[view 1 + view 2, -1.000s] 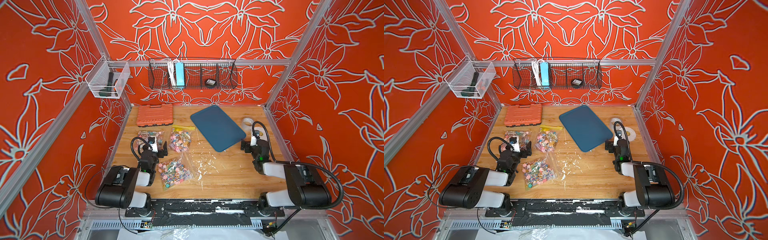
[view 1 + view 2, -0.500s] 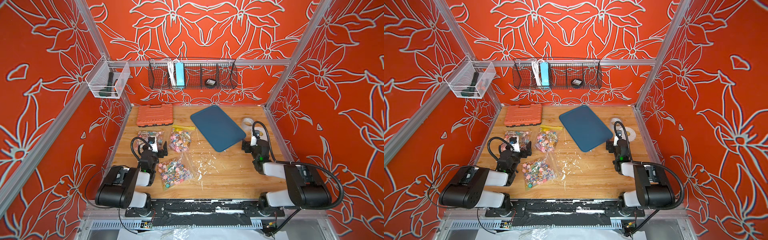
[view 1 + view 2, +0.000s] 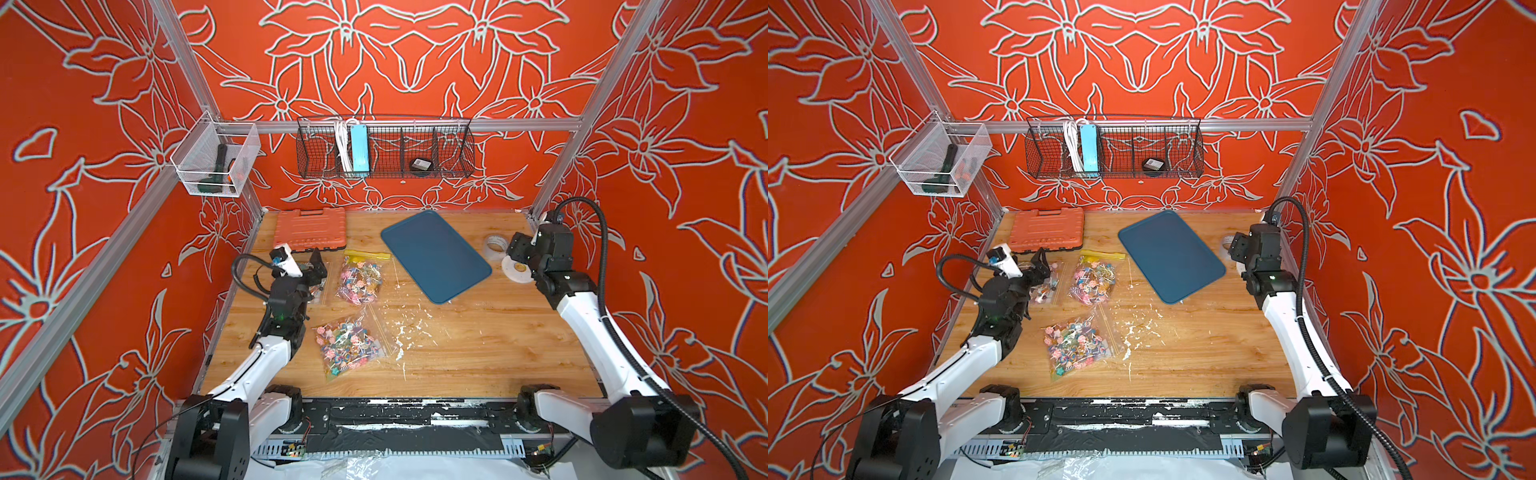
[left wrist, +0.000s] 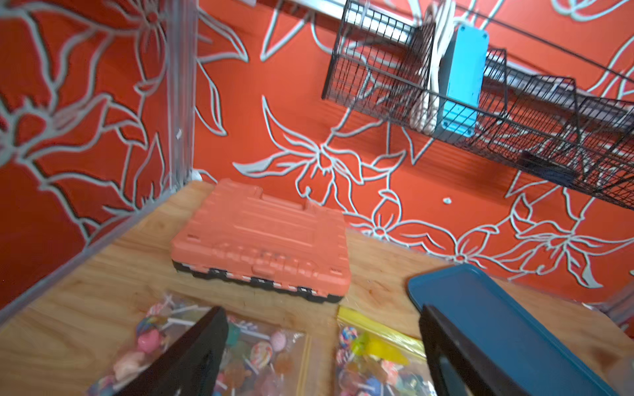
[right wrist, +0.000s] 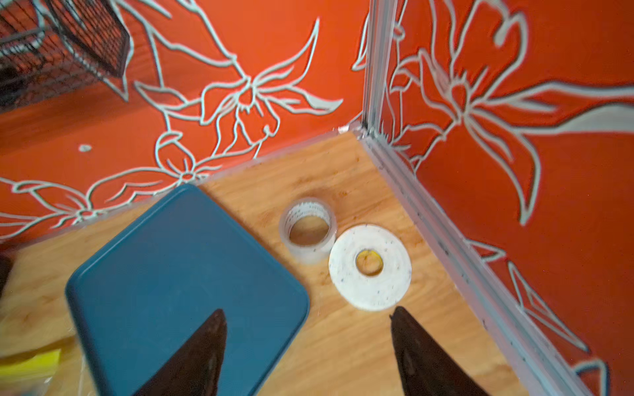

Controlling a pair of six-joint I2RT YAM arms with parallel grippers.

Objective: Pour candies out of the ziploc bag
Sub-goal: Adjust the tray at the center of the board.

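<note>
Candies [image 3: 348, 344] are kept in three clear bags [image 3: 368, 254] laid on the left half of a wooden table [image 3: 478, 345] flecked with white scraps. Red walls [image 3: 415, 62] with white flower outlines are set around it. Left gripper [image 4: 320, 312] is seen over the far-left bag, jaws apart. Right gripper [image 5: 307, 310] is seen by the tray [image 5: 178, 267] edge, jaws apart. Print on a tape roll [image 5: 307, 212] is too blurred to read.

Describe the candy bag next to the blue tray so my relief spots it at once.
Find the blue tray on the wooden table. Beside it, toward the orange case, lies a clear bag of lollipops. Its yellow zip strip faces the back wall; the bag by the case and the front bag lie farther from the tray.
</note>
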